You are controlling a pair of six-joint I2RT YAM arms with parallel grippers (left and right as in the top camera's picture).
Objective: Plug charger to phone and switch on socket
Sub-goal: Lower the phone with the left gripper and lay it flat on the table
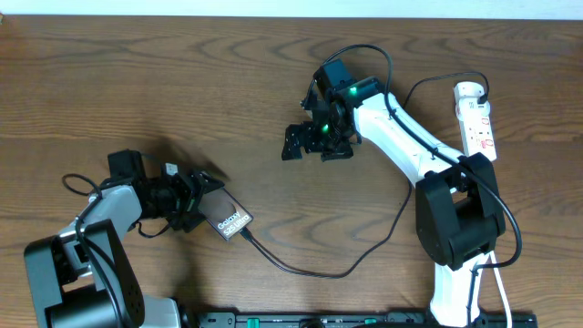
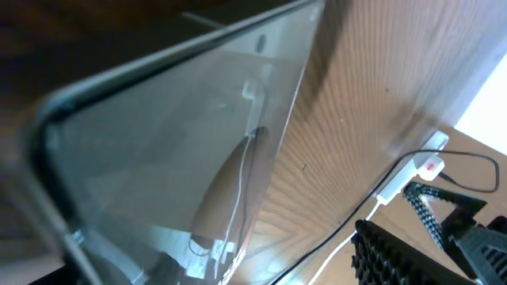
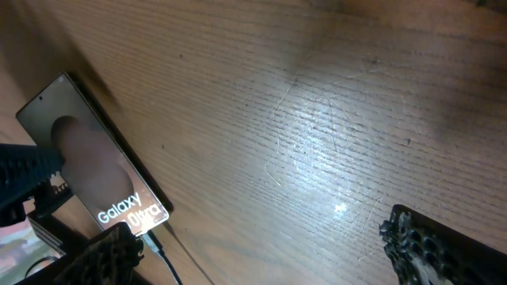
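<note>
The left claw (image 1: 206, 204) sat around one end of the phone (image 1: 233, 221); whether it was gripping, I could not tell. The charger (image 1: 310, 271) met the phone's far end. The right claw (image 1: 316, 147), wide and empty, should reach the socket (image 1: 476, 123), well apart from it, and press the switch squarely.

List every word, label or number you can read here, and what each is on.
"Galaxy": on the phone face.
"Ultra": the line below on the phone; what precedes it cannot be read.
Red markings on the socket: too small to read.
</note>
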